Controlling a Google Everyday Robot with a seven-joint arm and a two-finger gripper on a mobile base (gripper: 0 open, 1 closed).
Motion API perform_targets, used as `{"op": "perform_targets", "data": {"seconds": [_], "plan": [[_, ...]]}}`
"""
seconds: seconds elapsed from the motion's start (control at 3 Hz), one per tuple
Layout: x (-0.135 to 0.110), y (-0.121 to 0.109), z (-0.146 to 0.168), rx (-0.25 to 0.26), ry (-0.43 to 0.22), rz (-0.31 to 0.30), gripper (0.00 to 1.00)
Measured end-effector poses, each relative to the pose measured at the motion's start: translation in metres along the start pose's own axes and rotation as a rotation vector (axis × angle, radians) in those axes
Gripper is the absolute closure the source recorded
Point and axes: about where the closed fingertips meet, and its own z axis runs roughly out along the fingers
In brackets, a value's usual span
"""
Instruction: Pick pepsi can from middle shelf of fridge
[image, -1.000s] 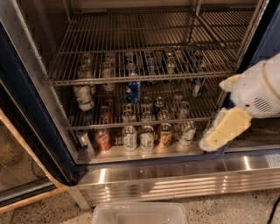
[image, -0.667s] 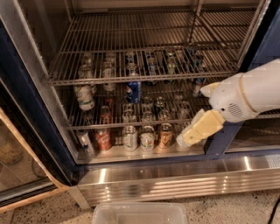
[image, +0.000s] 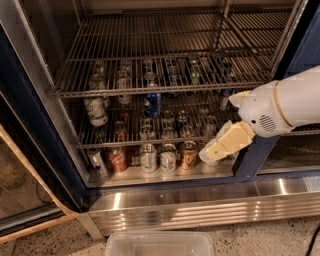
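The pepsi can, dark blue with a round logo, stands upright on the middle shelf, a wire rack inside the fridge. It is left of centre and a little behind the front rail. My gripper, pale yellow at the end of a white arm, reaches in from the right. It hangs low in front of the bottom row of cans, to the right of and below the pepsi can, and well apart from it. It holds nothing that I can see.
A white-and-green can stands at the left of the same shelf. Several cans line the fridge floor, with a red one at the left. An upper wire rack holds no cans. A clear plastic bin sits on the floor below.
My arm has swung left from the fridge's right edge, bringing the gripper in front of the bottom-row cans. The cans have not moved.
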Motion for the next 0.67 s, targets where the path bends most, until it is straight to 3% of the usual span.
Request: {"op": "perform_targets", "data": {"seconds": [0.33, 0.67], "plan": [[-0.004, 0.011, 0.022, 0.005, -0.073, 0.009, 0.00], [-0.006, 0.027, 0.061, 0.017, -0.194, 0.038, 0.00]]}}
